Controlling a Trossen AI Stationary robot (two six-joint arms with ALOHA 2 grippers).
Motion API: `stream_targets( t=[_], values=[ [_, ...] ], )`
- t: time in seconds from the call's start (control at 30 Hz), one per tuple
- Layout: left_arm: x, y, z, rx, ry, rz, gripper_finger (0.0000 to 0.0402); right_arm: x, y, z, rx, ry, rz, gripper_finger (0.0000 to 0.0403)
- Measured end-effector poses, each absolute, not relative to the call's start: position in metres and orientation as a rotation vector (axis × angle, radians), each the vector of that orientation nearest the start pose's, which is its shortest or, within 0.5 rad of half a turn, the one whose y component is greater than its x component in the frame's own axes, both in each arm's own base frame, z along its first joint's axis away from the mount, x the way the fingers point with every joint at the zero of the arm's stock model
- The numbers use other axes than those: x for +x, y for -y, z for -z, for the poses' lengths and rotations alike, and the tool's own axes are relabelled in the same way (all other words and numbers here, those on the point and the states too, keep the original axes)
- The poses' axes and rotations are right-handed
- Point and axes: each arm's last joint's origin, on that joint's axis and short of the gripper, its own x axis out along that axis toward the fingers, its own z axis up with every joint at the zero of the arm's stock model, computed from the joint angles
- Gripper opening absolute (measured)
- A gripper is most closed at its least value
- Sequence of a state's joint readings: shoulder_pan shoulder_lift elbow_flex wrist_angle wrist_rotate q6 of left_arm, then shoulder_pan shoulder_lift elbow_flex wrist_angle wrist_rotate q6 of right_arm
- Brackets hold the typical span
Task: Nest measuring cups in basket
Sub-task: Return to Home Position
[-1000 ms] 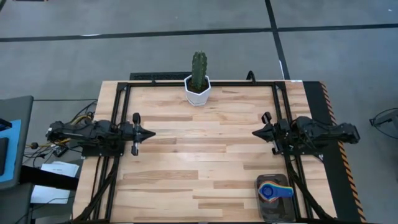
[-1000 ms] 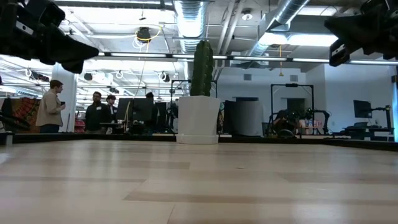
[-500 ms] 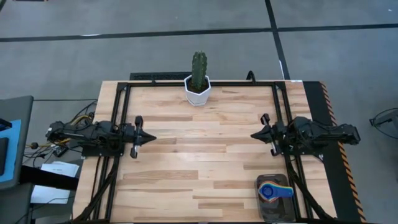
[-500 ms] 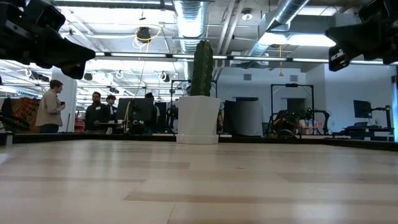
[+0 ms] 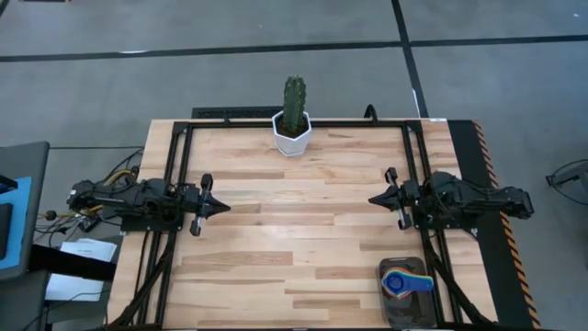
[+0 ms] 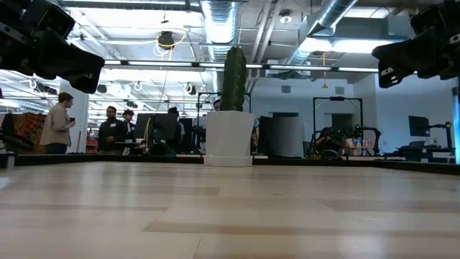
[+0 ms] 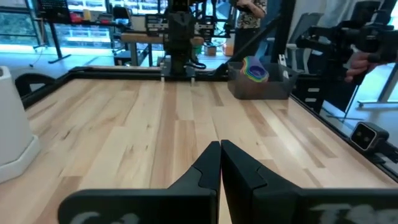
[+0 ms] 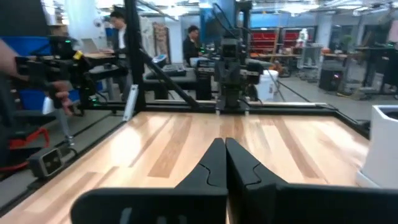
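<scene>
The dark grey basket (image 5: 407,296) sits at the table's near right corner. The measuring cups (image 5: 404,281) lie nested inside it, with a blue one on top and coloured handles fanned out beneath it. In the left wrist view the basket (image 7: 267,90) shows far off, the cups (image 7: 255,68) inside it. My left gripper (image 5: 226,208) hovers shut over the table's left side. My right gripper (image 5: 370,199) hovers shut over the right side, farther from the near edge than the basket. Their shut fingertips show in the wrist views (image 7: 220,147) (image 8: 224,144).
A white hexagonal pot with a cactus (image 5: 292,131) stands at the middle of the far edge. A black frame (image 5: 184,138) runs around the wooden table top. People stand in the room beyond the table (image 6: 59,122).
My left gripper has drifted slightly toward the near edge. My right gripper has moved slightly toward the table's left and a little lower. Both have stayed shut. The basket and the cups have kept still.
</scene>
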State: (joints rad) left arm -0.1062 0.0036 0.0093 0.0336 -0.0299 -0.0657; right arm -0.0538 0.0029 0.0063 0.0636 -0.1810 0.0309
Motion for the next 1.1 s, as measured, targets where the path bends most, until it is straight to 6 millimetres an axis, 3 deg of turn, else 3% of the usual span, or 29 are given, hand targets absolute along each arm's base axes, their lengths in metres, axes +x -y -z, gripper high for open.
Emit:
stream_targets(
  t=[0.47, 1.1],
  values=[
    [0.0969, 0.0093, -0.1692, -0.04, 0.035, 0.072, 0.0, 0.0968, 0.0026, -0.1732, 0.014, 0.084, -0.104, 0.0043],
    [0.097, 0.0093, -0.1689, -0.059, 0.034, 0.073, 0.0, 0.0973, 0.0027, -0.1693, 0.02, 0.044, -0.099, 0.0047]
  ],
)
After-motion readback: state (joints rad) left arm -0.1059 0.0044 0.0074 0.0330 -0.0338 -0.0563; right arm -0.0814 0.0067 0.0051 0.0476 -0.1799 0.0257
